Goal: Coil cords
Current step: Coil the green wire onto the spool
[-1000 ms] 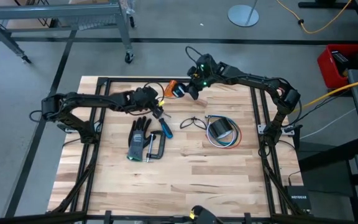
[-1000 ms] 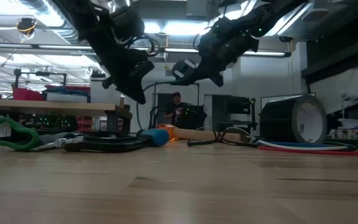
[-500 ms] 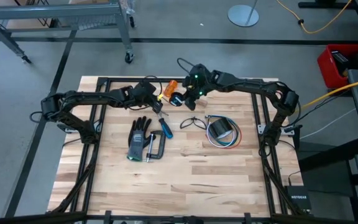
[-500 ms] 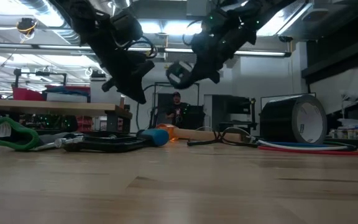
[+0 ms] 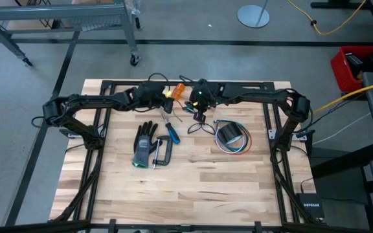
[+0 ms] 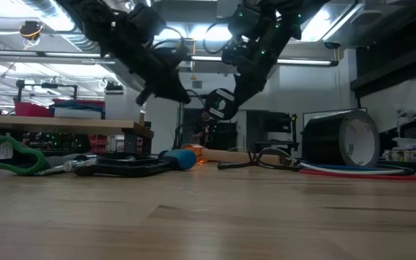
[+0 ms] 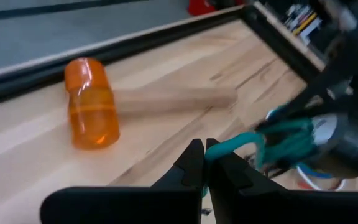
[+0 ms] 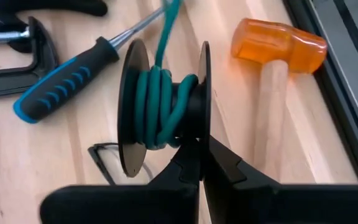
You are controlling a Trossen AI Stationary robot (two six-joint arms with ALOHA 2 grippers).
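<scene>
**Teal cord partly wound; other cords wait**

Your desk (image 5: 193,181) carries most of its things toward the far half, leaving the near half open for moving; the far edge runs close behind the orange mallet (image 5: 180,87), so room there is tight. The roll of tape (image 5: 230,134) sits on the right with the bundle of red, white and blue wires (image 5: 235,148) lying loose around it, not yet coiled by the look of it; the black glasses lie just beside it. The glove (image 5: 144,144), clamp (image 5: 162,155) and blue-handled screwdriver (image 5: 172,133) crowd the left-centre. Your right gripper (image 8: 199,163) is pressed together on the black spool (image 8: 163,112), held above the desk near the mallet; several turns of the teal cord (image 8: 160,111) are already on it. Your left gripper (image 7: 202,163) pinches the cord's free run, fingers together, close to the spool; judging from this, winding is underway and the teal cord is partly done.
</scene>
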